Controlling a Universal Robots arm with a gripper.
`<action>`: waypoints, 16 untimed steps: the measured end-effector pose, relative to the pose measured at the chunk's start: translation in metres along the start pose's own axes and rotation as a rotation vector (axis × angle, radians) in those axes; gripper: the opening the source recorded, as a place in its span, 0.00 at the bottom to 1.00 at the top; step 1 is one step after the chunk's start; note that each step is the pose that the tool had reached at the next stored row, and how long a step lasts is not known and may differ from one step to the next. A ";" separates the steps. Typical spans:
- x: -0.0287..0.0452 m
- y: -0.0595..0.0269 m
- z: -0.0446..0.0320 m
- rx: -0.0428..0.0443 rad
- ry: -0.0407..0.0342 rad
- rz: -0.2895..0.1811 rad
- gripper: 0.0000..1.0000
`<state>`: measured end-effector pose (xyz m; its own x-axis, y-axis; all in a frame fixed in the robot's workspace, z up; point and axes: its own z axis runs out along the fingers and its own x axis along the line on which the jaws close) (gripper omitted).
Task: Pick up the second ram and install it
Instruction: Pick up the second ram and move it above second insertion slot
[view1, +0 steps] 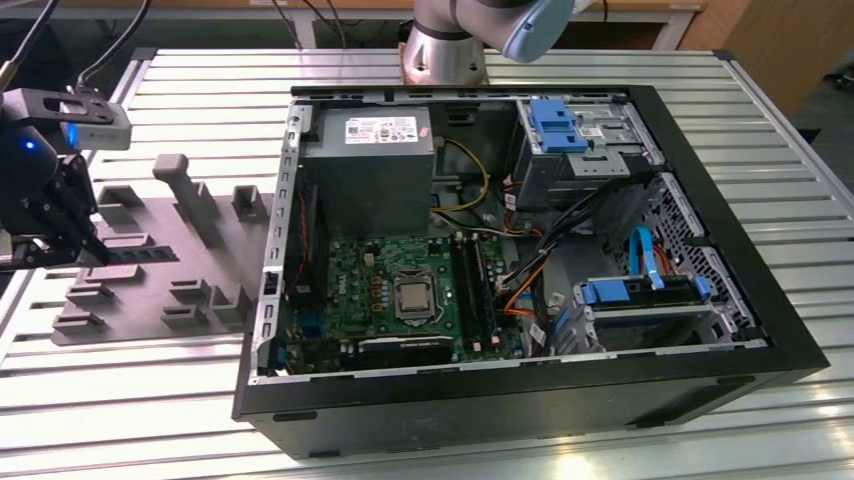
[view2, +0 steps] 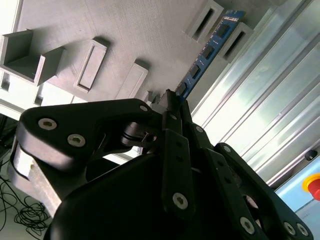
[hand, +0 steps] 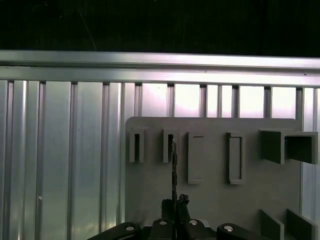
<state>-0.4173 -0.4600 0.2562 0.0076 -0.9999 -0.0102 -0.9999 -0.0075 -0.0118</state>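
The second ram (view2: 207, 47) is a dark blue board with black chips. It reaches from my fingertips out into the air over the grey holder plate (view2: 115, 30). In the first wrist view the second ram (hand: 173, 165) shows edge-on, its far end in the air over a slot of the holder plate (hand: 215, 200). My gripper (view2: 170, 97) (hand: 175, 204) is shut on the stick's near end. In the exterior view my gripper (view1: 94, 253) hangs over the holder plate (view1: 174, 270) at that view's left, well away from the motherboard (view1: 387, 290) and its long black sockets (view1: 475, 290).
The open computer case (view1: 534, 400) lies on the slatted metal table (view1: 801, 200), with a power supply (view1: 371, 165), blue drive brackets (view1: 627, 295) and loose cables inside. The arm's base (view1: 447, 50) stands behind the case. A red stop button (view2: 314, 184) sits off the table edge.
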 end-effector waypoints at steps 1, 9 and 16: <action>0.0000 0.0000 -0.0003 0.0000 0.0000 0.000 0.14; 0.0000 0.0000 -0.0021 0.0000 0.0000 0.000 0.14; -0.0001 0.0000 -0.0054 -0.0001 0.0000 0.000 0.14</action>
<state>-0.4173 -0.4600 0.2616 0.0075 -0.9999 -0.0101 -0.9999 -0.0074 -0.0117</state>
